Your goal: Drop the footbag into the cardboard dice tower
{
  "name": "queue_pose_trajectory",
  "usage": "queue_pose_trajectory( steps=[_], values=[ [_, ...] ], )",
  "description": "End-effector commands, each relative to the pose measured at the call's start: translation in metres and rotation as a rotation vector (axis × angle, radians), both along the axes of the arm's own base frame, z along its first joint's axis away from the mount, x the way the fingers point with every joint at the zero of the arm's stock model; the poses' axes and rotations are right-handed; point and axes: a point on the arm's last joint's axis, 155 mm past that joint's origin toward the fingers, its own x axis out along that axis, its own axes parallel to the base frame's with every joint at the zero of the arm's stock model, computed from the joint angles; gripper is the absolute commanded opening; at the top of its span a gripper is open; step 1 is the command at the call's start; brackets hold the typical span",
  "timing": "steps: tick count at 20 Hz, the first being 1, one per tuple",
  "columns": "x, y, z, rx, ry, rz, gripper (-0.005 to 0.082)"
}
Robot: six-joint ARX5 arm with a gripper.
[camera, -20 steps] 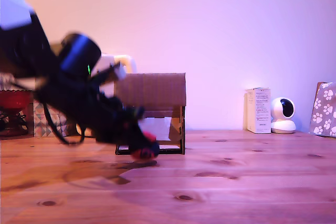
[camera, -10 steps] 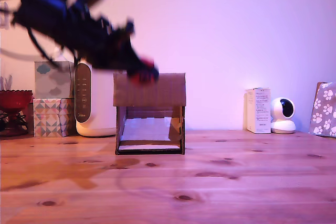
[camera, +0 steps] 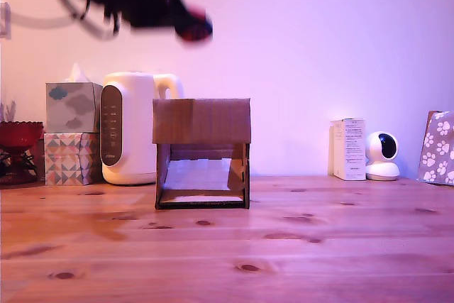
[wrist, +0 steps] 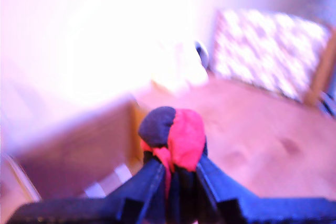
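Red-and-navy footbag pinched tight in the tool, held high in the air, above and slightly toward the exterior view's left of the cardboard dice tower standing on the wooden bench. Arm blurred.

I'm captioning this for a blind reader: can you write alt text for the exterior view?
A blurred dark robot arm's gripper holds a red-and-dark footbag high above a cardboard dice tower on a wooden table. A white kettle stands behind the tower.
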Motion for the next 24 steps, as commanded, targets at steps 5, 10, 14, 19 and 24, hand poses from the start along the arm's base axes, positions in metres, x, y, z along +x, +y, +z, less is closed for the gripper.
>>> queue_pose_trajectory(
  steps=[5,10,14,19,24],
  values=[
    [0.055,-0.001,-0.035,0.073,0.145,0.022,0.0032],
    [0.092,-0.008,-0.065,0.117,0.239,0.029,0.0032],
    [0.098,-0.008,-0.076,0.127,0.264,0.033,0.0042],
    [0.099,-0.008,-0.07,0.132,0.257,0.032,0.0644],
    [0.088,-0.004,-0.058,0.152,0.279,0.029,0.0613]
  ],
)
